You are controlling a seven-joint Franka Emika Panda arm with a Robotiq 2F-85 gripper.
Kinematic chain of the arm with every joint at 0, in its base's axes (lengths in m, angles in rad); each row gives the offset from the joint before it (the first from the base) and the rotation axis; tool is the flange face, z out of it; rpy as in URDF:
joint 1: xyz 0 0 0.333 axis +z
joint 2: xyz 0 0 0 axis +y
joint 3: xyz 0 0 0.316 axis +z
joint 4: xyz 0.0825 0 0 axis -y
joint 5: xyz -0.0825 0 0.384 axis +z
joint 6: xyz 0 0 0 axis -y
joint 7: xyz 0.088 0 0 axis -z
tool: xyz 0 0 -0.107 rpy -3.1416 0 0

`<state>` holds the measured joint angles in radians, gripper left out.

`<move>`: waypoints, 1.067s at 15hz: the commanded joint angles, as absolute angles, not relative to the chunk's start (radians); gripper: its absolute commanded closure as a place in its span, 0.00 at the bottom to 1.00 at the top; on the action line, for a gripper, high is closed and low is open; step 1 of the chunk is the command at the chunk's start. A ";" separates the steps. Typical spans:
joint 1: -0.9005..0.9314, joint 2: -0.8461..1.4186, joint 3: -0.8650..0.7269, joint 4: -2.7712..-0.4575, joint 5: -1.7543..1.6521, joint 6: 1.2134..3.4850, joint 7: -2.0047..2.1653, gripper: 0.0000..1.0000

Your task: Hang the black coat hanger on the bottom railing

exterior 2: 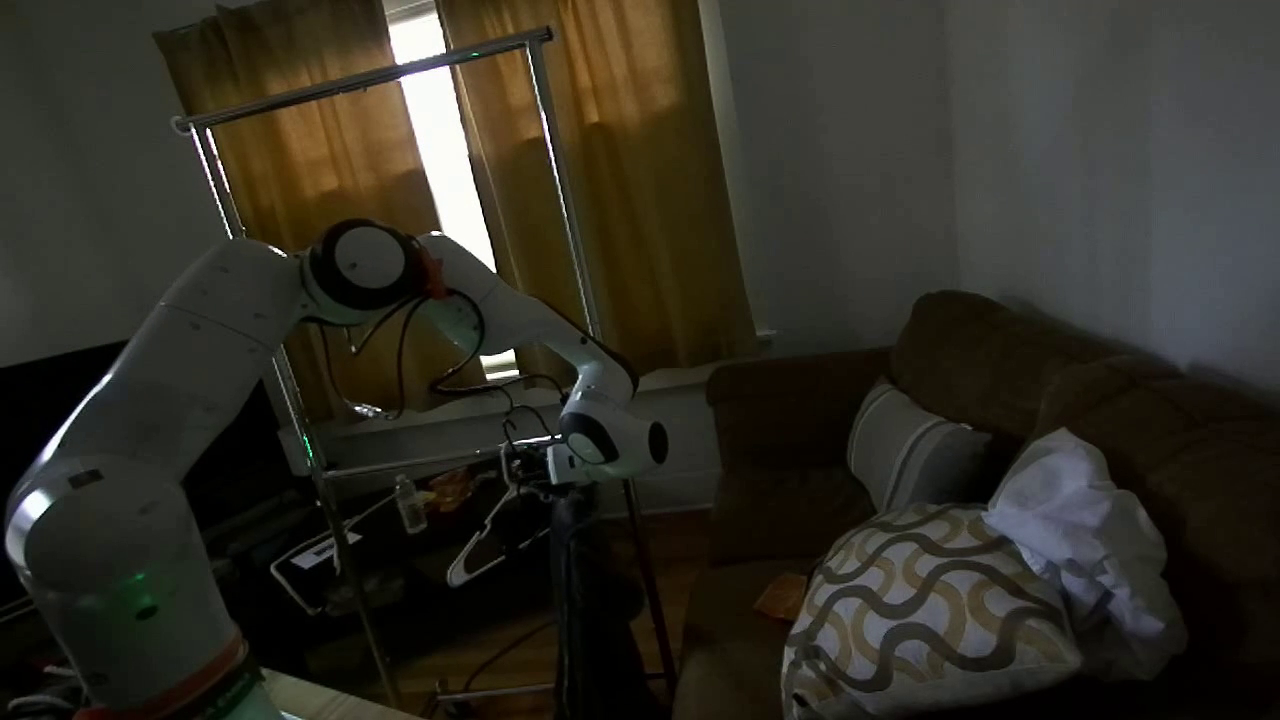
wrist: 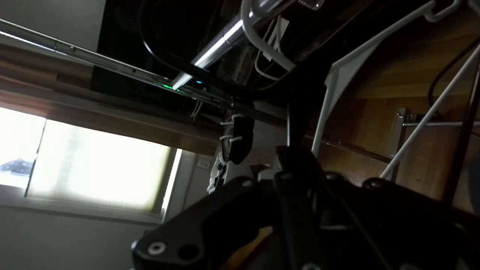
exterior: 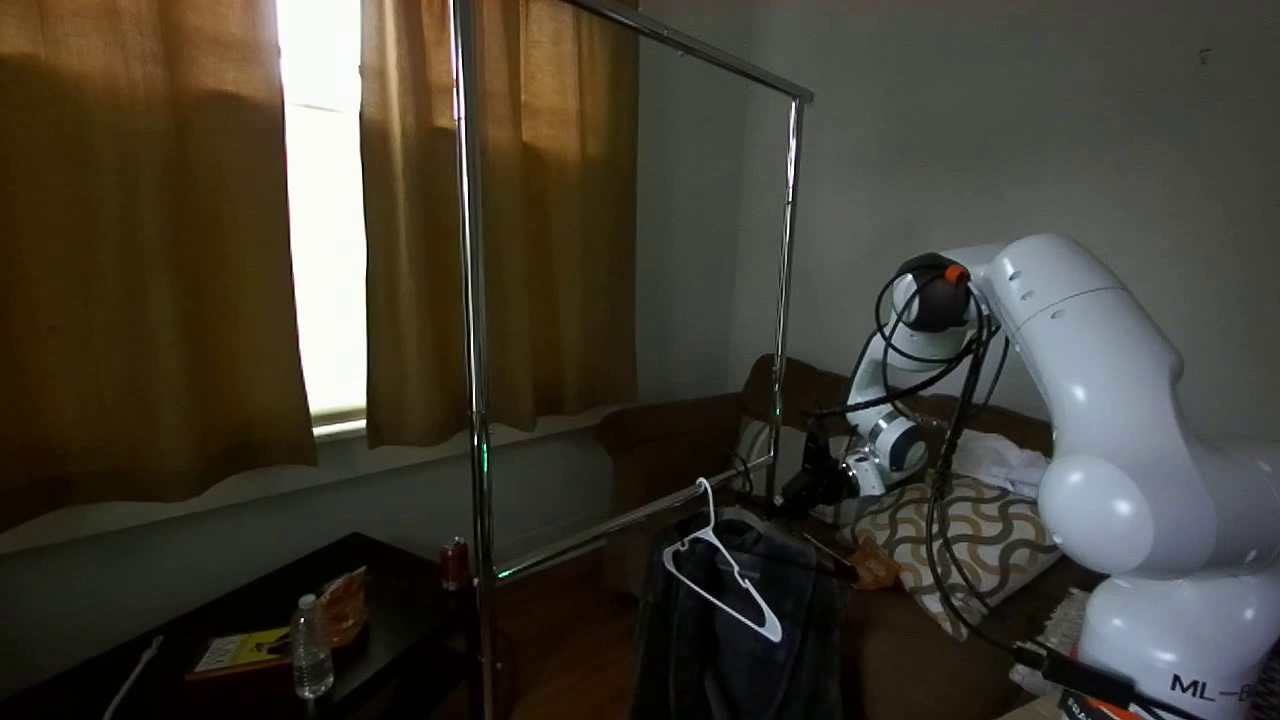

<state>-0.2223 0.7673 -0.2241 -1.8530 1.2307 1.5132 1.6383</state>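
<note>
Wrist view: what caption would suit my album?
The gripper holds the black hanger near the bottom railing, where a white hanger hangs.

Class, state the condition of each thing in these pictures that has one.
Black coat hanger: gripped; hooked or not, unclear
Pincer: shut on that hanger
White hanger: hooked over the bottom railing
Dark garment: hanging
Curtains: parted
Bottle: upright
Red can: upright

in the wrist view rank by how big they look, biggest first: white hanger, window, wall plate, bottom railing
1. Window
2. Bottom railing
3. Wall plate
Unranked: white hanger; it spreads wide but is thin and close to the camera.
</note>
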 commanded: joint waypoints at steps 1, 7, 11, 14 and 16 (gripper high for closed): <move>-0.224 0.824 -0.209 -1.793 1.294 1.536 1.699 0.98; -0.219 0.892 -0.187 -1.726 1.328 1.536 1.787 0.98; -0.215 0.939 -0.177 -1.683 1.331 1.540 1.830 0.98; -0.209 0.971 -0.168 -1.654 1.325 1.545 1.857 0.98; -0.203 0.982 -0.161 -1.644 1.318 1.542 1.867 0.98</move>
